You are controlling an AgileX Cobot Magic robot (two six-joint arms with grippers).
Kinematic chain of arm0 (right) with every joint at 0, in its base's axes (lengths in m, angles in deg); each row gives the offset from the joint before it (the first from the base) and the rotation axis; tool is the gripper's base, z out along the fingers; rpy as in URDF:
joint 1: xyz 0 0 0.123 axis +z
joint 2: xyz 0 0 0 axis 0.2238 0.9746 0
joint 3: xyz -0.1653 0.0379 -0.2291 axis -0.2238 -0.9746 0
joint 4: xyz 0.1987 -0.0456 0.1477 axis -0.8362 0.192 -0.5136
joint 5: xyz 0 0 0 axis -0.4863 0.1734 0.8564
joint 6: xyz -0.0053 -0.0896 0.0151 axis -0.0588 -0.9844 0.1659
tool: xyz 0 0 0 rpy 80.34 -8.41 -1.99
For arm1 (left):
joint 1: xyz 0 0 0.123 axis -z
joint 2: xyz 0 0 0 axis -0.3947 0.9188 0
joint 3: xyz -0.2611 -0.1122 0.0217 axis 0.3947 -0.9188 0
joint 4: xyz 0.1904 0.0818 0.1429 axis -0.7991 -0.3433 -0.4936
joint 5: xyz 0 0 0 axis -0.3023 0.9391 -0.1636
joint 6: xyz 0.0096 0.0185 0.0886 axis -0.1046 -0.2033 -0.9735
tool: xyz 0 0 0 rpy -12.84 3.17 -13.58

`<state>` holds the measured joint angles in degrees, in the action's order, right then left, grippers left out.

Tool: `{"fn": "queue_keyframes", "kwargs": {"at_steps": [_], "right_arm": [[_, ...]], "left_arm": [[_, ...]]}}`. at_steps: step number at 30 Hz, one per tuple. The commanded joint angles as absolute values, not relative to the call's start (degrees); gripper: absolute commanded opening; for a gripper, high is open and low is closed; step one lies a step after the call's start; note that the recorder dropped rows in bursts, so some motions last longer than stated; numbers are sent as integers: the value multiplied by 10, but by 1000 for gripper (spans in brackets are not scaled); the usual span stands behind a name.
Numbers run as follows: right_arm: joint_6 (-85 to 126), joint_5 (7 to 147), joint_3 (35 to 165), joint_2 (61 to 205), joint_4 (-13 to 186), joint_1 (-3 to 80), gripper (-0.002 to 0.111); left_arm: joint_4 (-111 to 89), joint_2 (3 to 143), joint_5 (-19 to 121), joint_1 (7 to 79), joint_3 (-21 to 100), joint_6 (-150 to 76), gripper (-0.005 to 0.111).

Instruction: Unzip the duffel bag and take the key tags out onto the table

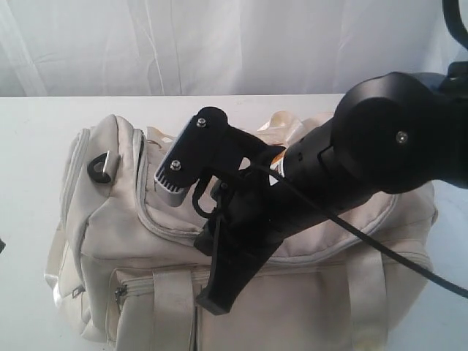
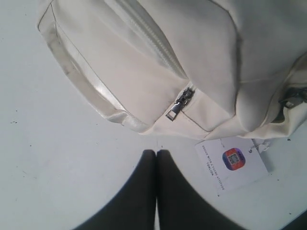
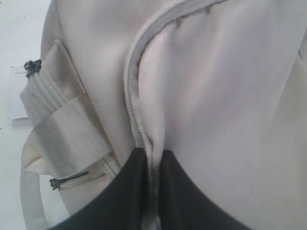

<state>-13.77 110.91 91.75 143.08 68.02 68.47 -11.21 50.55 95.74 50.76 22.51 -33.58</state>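
Bag (image 1: 110, 241) lay on its side-bottom on the table (image 1: 44, 146), long side toward the exterior camera, filling most of the lower view. Cream fabric, with a black ring (image 1: 100, 167) on the left end panel. The curved top zipper (image 1: 157, 223) looked closed along the stretch that showed.

Right arm (image 1: 365, 146) reached in from the right and crossed over the top of the bag, with a cable trailing off it. In the right wrist view, the right gripper (image 3: 151, 155) was clamped on the zipper (image 3: 132, 91). The fingers (image 3: 129, 191) were pressed to either side of the seam, with a thin band of fabric pinched between them. Could not tell whether a pull tab was inside the pinch. A webbing strap (image 3: 62, 129) and a small pocket zip (image 3: 67, 181) lay just beside the seam.

In the left wrist view, the left gripper (image 2: 156, 153) was closed, its fingers (image 2: 139, 191) pressed together with nothing between them. It hung over bare table (image 2: 57, 158) near the end of the bag (image 2: 206, 57), not touching it. A pocket zip pull (image 2: 177, 105) hung on that end, zipped shut. A white card (image 2: 232, 163) with a red-and-blue square print lay flat on the table, tucked against the bag's edge.
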Motion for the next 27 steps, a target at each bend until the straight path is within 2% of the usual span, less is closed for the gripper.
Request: {"fn": "queue_keyframes", "kwargs": {"at_steps": [1,19,27], "right_arm": [[-135,1097,921,1430,688,685,0],[-135,1180,948,1430,734,685,0],[-135,1181,948,1430,760,685,18]], "left_arm": [[-104,501,960,510,222,-331,0],[-97,501,957,510,222,-331,0],[-96,501,957,510,222,-331,0]]}}
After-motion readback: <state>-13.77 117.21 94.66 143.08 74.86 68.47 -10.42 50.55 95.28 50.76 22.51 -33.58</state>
